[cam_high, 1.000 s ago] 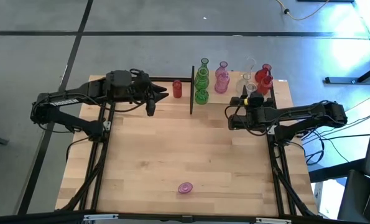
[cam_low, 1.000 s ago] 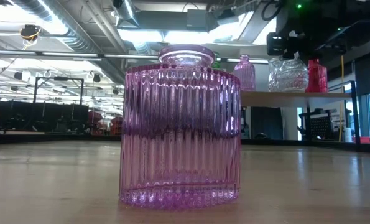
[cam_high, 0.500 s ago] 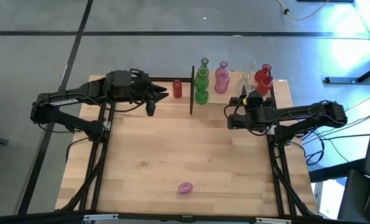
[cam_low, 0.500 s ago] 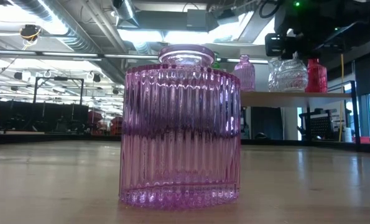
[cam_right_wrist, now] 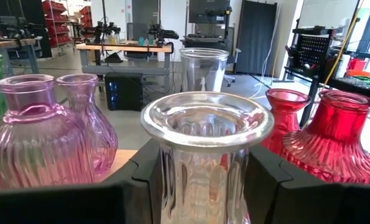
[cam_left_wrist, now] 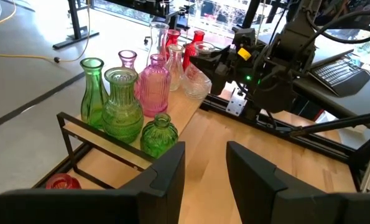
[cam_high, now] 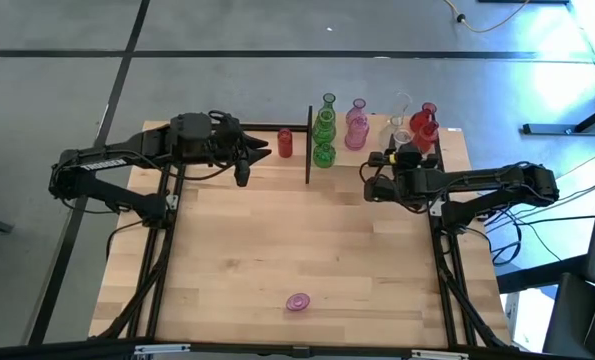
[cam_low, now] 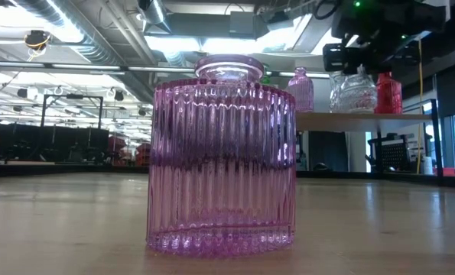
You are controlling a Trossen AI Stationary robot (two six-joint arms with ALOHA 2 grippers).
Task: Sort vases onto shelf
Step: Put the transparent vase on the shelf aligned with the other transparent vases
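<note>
At shelf (cam_high: 447, 135) | R gripper (cam_right_wrist: 200, 180) grips clear vase (cam_right_wrist: 204, 149) | upright, mouth up

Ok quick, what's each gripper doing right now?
Left gripper: open, empty, beside the shelf.
Right gripper: shut on a clear vase.

The shelf (cam_high: 362, 150), a light-wood board in a black frame, holds upright ribbed vases. Taking the shelf as landmark: three green vases (cam_left_wrist: 124, 102) cluster at its left end, two pink ones (cam_right_wrist: 45, 134) beside them, then a clear vase (cam_right_wrist: 204, 134) with a flared rim, and red vases (cam_right_wrist: 334, 134) at its right end. One red vase (cam_high: 285, 144) stands just left of the shelf. A pink ribbed jar (cam_low: 221, 156) stands upright well apart from it.
</note>
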